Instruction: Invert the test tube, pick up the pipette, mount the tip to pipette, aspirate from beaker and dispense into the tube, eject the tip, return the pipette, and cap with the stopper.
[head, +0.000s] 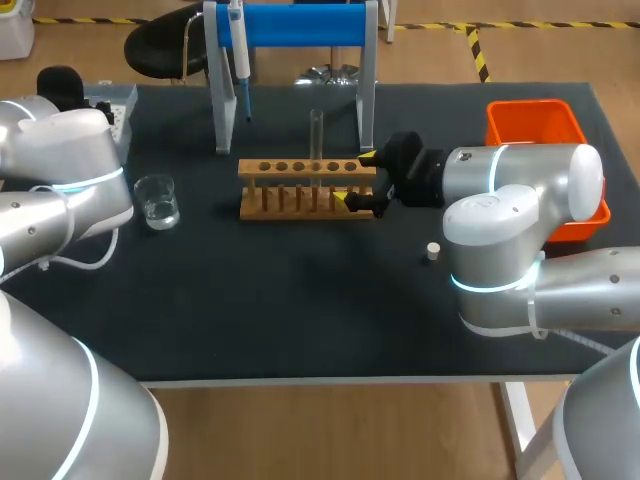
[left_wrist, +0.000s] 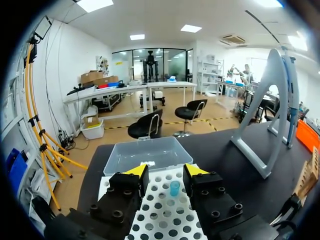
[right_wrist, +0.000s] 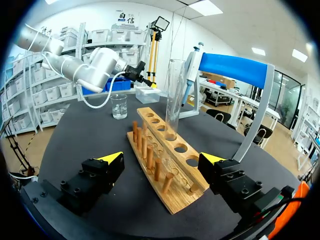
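My right tool (right_wrist: 162, 157) gapes wide, empty, either side of the wooden rack's (right_wrist: 186, 156) near end, and the test tube (right_wrist: 175, 95) stands upright ahead. My left tool (left_wrist: 166, 171), open and empty, hovers above the tip tray (left_wrist: 165, 215).

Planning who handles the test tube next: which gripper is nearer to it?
Right. The right gripper is open around the end of the wooden rack, close beside the upright test tube. The left gripper hovers open over the tip box, at the table's far left.

Black table (head: 300, 320), rack (head: 305, 190), beaker (head: 158, 202), stopper (head: 433, 251), stand (head: 300, 25)
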